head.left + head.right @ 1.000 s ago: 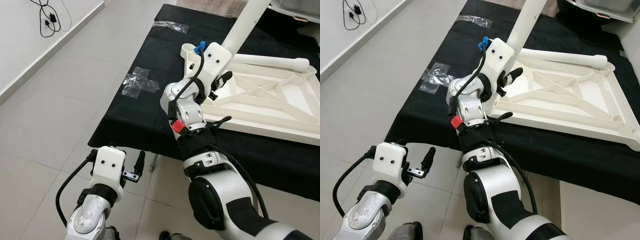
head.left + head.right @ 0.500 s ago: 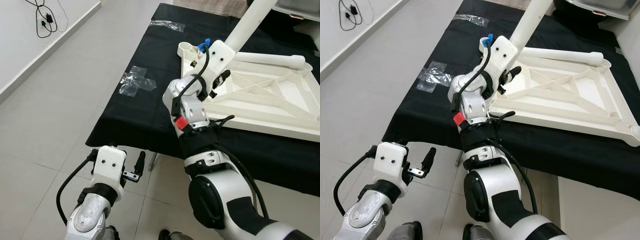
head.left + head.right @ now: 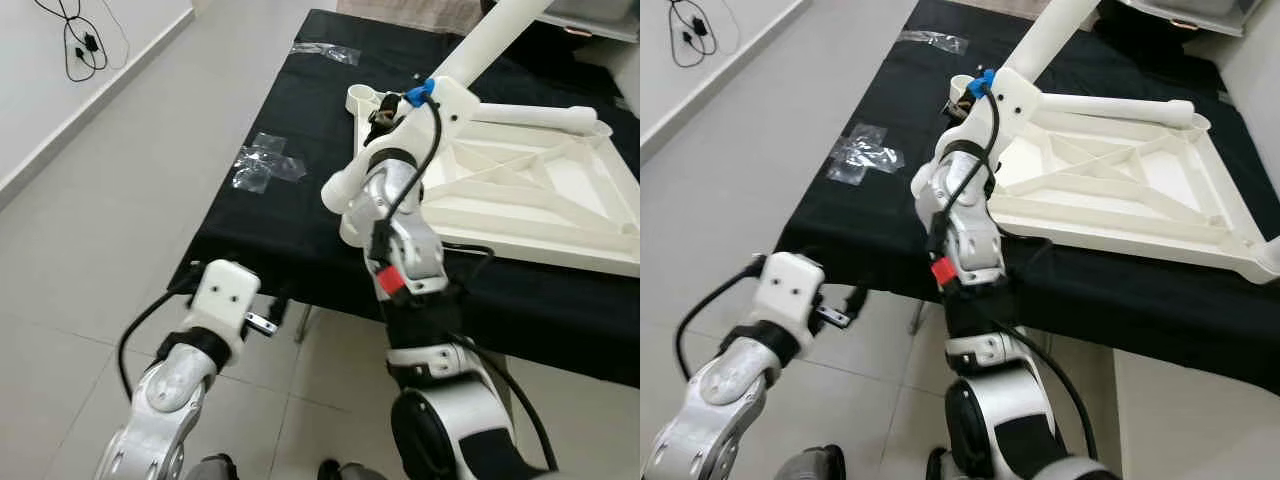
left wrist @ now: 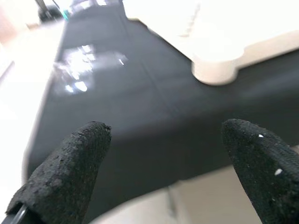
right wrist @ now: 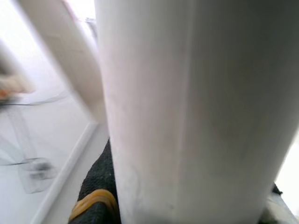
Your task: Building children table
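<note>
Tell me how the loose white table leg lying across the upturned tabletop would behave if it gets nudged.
The table leg looks round and smooth, so it would probably roll. It rests on the raised rim of the tabletop, so it may slip off. It looks stiff, likely light hollow plastic.

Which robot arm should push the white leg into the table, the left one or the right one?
The right. Its gripper is already up at the white leg, beside the corner socket of the upturned tabletop. The left gripper hangs open, low by the black cloth's edge, away from the leg.
</note>
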Available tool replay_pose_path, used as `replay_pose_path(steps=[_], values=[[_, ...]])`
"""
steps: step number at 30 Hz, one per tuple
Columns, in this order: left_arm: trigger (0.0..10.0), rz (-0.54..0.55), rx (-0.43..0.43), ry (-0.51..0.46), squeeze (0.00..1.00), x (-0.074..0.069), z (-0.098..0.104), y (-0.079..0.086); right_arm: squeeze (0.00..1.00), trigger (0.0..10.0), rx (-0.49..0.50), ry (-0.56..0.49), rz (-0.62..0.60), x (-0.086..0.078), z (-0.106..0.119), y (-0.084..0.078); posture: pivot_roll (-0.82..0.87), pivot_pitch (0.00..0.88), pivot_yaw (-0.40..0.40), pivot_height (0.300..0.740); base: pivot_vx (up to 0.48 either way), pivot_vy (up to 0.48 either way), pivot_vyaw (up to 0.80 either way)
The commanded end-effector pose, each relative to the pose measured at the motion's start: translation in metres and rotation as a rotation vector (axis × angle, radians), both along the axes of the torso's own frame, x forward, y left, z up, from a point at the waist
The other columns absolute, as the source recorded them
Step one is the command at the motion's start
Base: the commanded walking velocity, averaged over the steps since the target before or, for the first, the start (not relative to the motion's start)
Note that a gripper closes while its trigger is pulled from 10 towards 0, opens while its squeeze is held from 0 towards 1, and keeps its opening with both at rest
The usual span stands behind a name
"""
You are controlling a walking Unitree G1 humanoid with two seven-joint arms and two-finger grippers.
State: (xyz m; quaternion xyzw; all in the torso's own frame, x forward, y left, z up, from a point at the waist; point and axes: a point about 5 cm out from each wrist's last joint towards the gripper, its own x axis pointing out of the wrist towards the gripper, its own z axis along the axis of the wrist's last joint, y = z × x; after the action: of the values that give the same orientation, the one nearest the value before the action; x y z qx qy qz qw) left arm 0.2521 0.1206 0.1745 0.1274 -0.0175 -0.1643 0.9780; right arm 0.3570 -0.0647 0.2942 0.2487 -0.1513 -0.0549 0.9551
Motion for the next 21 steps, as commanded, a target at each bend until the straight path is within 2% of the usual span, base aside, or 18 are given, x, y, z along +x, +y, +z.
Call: replay_pose_path(steps=[1, 2, 3, 4, 8, 11, 14, 15, 21], values=[[10.0, -0.016, 0.017, 0.010, 0.00, 0.000, -0.004, -0.001, 0.00, 10.0, 0.065, 0.050, 0.092, -0.008, -0.018, 0.021, 0.14, 0.138, -0.089, 0.740, 0.000, 0.000, 0.00], [10.0, -0.066, 0.042, -0.020, 0.00, 0.020, 0.003, -0.003, 0.00, 10.0, 0.084, 0.017, 0.232, -0.017, -0.023, 0.026, 0.13, 0.141, -0.080, 0.740, 0.000, 0.000, 0.00], [10.0, -0.066, 0.042, -0.020, 0.00, 0.020, 0.003, -0.003, 0.00, 10.0, 0.084, 0.017, 0.232, -0.017, -0.023, 0.026, 0.13, 0.141, -0.080, 0.740, 0.000, 0.000, 0.00], [10.0, -0.077, 0.049, -0.025, 0.00, 0.028, 0.004, -0.004, 0.00, 10.0, 0.095, 0.016, 0.279, -0.020, -0.024, 0.028, 0.13, 0.141, -0.080, 0.740, 0.000, 0.000, 0.00], [10.0, -0.083, 0.056, -0.035, 0.00, 0.033, 0.005, -0.004, 0.00, 10.0, 0.105, 0.018, 0.308, -0.022, -0.025, 0.029, 0.13, 0.141, -0.079, 0.740, 0.000, 0.000, 0.00], [10.0, -0.109, 0.082, -0.059, 0.00, 0.045, 0.011, -0.006, 0.00, 10.0, 0.079, 0.016, 0.378, -0.025, -0.033, 0.029, 0.13, 0.146, -0.082, 0.740, 0.000, 0.000, 0.00], [10.0, -0.109, 0.082, -0.059, 0.00, 0.045, 0.011, -0.006, 0.00, 10.0, 0.079, 0.016, 0.378, -0.025, -0.033, 0.029, 0.13, 0.146, -0.082, 0.740, 0.000, 0.000, 0.00], [10.0, -0.118, 0.082, -0.061, 0.00, 0.049, 0.012, -0.006, 0.00, 10.0, 0.079, -0.001, 0.424, -0.028, -0.034, 0.031, 0.13, 0.147, -0.081, 0.740, 0.000, 0.000, 0.00], [10.0, -0.152, 0.060, -0.074, 0.00, 0.054, 0.016, -0.011, 0.00, 10.0, 0.055, -0.031, 0.530, -0.037, -0.039, 0.035, 0.12, 0.149, -0.083, 0.740, 0.000, 0.000, 0.00]])
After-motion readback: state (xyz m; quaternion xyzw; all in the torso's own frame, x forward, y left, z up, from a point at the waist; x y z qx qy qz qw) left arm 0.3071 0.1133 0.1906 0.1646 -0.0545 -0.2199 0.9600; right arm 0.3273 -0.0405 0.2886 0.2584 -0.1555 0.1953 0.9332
